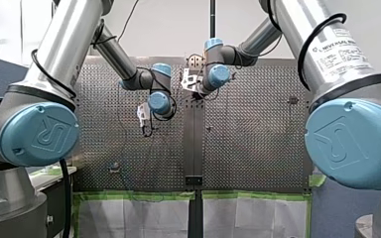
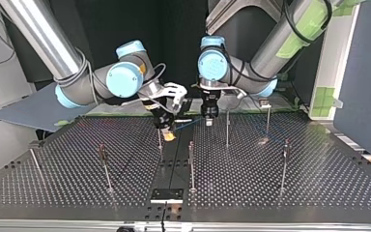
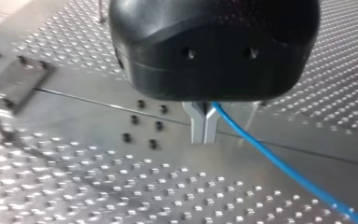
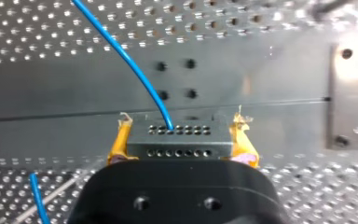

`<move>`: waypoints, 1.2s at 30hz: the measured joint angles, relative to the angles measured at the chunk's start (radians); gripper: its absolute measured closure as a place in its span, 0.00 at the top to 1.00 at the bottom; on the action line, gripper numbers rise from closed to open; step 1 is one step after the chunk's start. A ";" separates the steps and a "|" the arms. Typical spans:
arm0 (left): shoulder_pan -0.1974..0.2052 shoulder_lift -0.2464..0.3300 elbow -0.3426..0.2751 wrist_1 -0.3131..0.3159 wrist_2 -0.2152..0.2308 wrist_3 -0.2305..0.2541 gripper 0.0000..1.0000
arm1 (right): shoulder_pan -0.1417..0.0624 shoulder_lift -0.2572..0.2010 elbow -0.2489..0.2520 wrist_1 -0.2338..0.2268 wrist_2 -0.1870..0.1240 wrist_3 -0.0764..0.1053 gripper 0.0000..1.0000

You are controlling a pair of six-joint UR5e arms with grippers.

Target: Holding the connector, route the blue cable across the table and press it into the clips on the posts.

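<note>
While L claw (image 3: 205,136) on cable (image 3: 279,163), R claw (image 4: 182,122): connector (image 4: 177,142).

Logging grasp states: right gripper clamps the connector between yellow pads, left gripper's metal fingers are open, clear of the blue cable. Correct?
One error: in the left wrist view, the metal fingers of my left gripper are shut on the blue cable, not open and clear of it. The rest stands: my right gripper clamps the connector between its yellow pads.
</note>
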 joint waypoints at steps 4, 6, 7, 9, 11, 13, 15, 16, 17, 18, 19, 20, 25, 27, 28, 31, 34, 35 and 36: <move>0.003 0.036 0.000 -0.030 -0.021 0.007 0.00 | -0.001 -0.035 0.000 0.020 0.000 0.011 0.00; 0.004 0.056 0.000 -0.050 -0.026 0.009 0.00 | -0.001 -0.049 0.000 0.028 0.000 0.016 0.00; 0.003 0.065 0.000 -0.057 -0.028 0.010 0.00 | -0.001 -0.059 0.000 0.034 0.000 0.019 0.00; 0.002 0.083 0.000 -0.067 -0.029 0.010 0.00 | -0.001 -0.075 0.000 0.042 0.000 0.022 0.00; 0.000 0.104 0.000 -0.073 -0.030 0.011 0.00 | -0.001 -0.093 0.000 0.051 0.000 0.024 0.00; 0.000 0.122 0.000 -0.075 -0.031 0.010 0.00 | -0.001 -0.107 0.001 0.057 0.000 0.024 0.00; 0.001 0.141 0.000 -0.072 -0.030 0.010 0.00 | 0.000 -0.117 0.001 0.060 0.000 0.025 0.00; 0.001 0.150 0.000 -0.069 -0.030 0.010 0.00 | 0.001 -0.123 0.001 0.061 0.000 0.025 0.00; 0.002 0.159 0.000 -0.067 -0.029 0.010 0.00 | 0.001 -0.127 0.001 0.062 0.000 0.026 0.00; 0.003 0.169 0.000 -0.065 -0.028 0.009 0.00 | 0.001 -0.131 0.001 0.062 0.000 0.026 0.00; 0.004 0.177 0.001 -0.063 -0.028 0.009 0.00 | 0.002 -0.135 0.001 0.062 0.000 0.026 0.00; 0.004 0.185 0.002 -0.061 -0.027 0.009 0.00 | 0.001 -0.138 0.001 0.063 0.000 0.026 0.00; 0.006 0.227 0.017 -0.047 -0.013 0.009 0.00 | -0.003 -0.146 0.001 0.063 -0.001 0.030 0.00; 0.008 0.245 0.025 -0.034 0.001 0.009 0.00 | -0.005 -0.146 0.001 0.063 0.000 0.032 0.00; 0.010 0.254 0.028 -0.029 0.007 0.009 0.00 | -0.006 -0.146 0.001 0.063 0.000 0.033 0.00; 0.015 0.268 0.044 -0.026 0.029 0.009 0.00 | -0.013 -0.145 0.001 0.062 0.000 0.035 0.00; 0.017 0.254 0.058 -0.024 0.047 0.011 0.00 | -0.021 -0.144 0.000 0.061 -0.004 0.036 0.00; 0.018 0.248 0.061 -0.022 0.050 0.011 0.00 | -0.025 -0.144 0.000 0.060 -0.007 0.037 0.00; 0.020 0.239 0.063 -0.017 0.053 0.011 0.00 | -0.028 -0.143 0.000 0.060 -0.011 0.038 0.00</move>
